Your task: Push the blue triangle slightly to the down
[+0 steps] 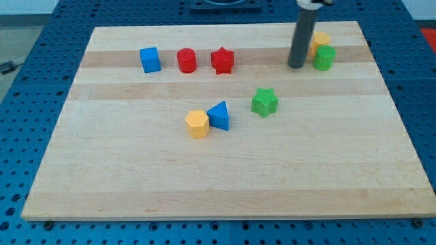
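The blue triangle (219,115) lies near the middle of the wooden board (225,177), touching a yellow hexagon block (197,124) on its left. My tip (296,66) is at the view's upper right, well above and to the right of the blue triangle. The rod stands just left of a green cylinder (324,58) and a yellow block (319,41) behind it.
A green star (264,102) lies right of the blue triangle. Along the view's top stand a blue cube (150,59), a red cylinder (187,60) and a red star (222,60). The board rests on a blue perforated table (41,75).
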